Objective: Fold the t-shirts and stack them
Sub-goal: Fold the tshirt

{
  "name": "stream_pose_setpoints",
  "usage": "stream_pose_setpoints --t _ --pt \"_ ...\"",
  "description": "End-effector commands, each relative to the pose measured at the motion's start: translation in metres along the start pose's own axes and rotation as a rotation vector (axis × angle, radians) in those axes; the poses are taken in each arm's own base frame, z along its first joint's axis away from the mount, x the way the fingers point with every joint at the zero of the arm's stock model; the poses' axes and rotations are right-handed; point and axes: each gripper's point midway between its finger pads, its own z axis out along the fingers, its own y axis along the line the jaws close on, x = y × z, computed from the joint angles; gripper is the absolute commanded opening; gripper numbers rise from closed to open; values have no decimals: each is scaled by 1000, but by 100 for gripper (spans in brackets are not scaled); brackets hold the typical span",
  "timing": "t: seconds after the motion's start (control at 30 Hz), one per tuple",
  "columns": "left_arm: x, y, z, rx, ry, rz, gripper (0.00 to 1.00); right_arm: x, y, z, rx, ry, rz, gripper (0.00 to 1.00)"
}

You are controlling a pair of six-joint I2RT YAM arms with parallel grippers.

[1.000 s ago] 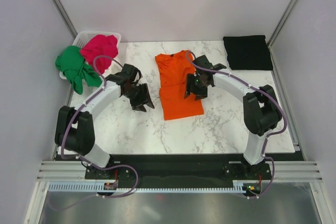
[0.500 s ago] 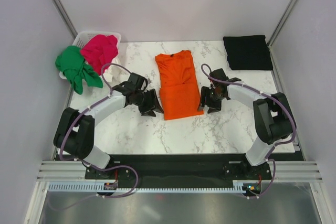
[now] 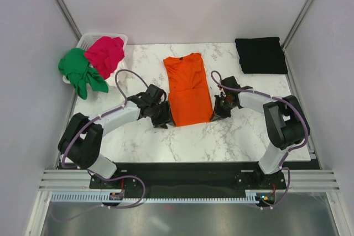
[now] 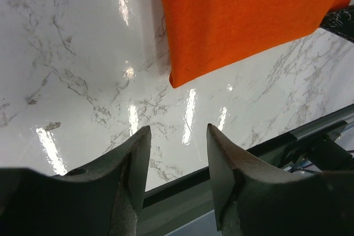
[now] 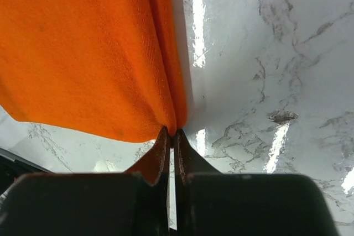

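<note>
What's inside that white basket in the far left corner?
A magenta-red shirt fills the white basket, and a green shirt spills over its near side. Anything beneath them is covered by the cloth.

Orange t-shirt (image 3: pixel 188 89): folded into a strip, lies flat, near right corner pinched by right gripper (image 5: pixel 171 135), near left corner just before left gripper (image 4: pixel 178 132). Black t-shirt (image 3: pixel 260 54): folded, well beyond right gripper. Green t-shirt (image 3: pixel 80 71) and magenta-red t-shirt (image 3: pixel 105 53): crumpled, far beyond left gripper.
</note>
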Motion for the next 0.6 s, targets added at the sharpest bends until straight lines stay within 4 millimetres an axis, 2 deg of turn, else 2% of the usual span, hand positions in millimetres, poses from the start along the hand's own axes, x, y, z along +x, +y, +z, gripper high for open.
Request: stream_pose_setpoints --t 0.0,0.2,0.37,0.57 --pt "-12 -2 8 -49 -82 -30 52 5 -8 6 19 -1 -14 1" --pt "-7 6 23 -109 -77 -59 50 7 -9 6 20 0 -18 0" --pt "-17 3 25 -113 -118 -46 50 8 -9 6 15 5 -30 0" --pt "-20 -2 37 -90 -118 -46 50 8 -9 7 15 5 -31 0"
